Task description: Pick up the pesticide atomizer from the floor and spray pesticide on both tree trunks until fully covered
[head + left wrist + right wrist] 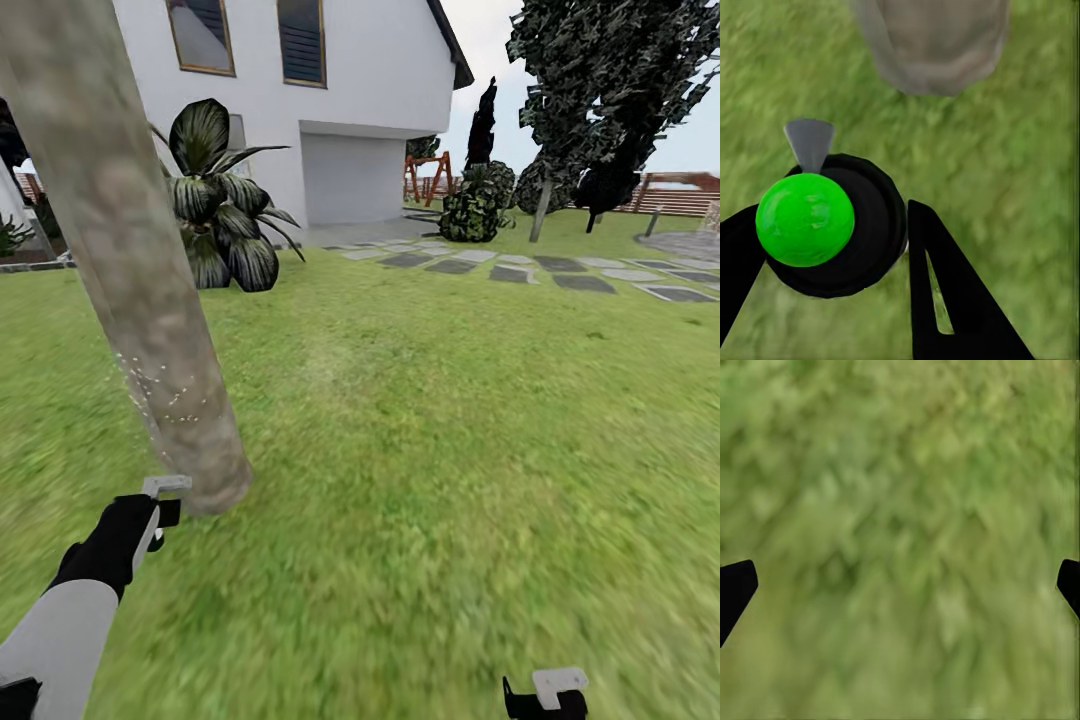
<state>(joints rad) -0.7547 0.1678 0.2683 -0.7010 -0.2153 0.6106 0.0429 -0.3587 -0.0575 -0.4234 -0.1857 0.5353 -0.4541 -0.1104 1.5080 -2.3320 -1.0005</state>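
My left gripper is shut on the pesticide atomizer, a round black bottle with a bright green top and a grey nozzle. The nozzle points at the base of the near tree trunk. In the head view this thick pale grey-brown tree trunk leans across the left side, with white specks scattered low on it. My left gripper sits right beside its foot. A second tree stands far off at the back right. My right gripper hangs open over the grass, also seen at the lower edge.
Green lawn stretches ahead and to the right. A broad-leaved plant and the white house lie behind the trunk. Stepping stones, dark bushes and a wooden fence are far back.
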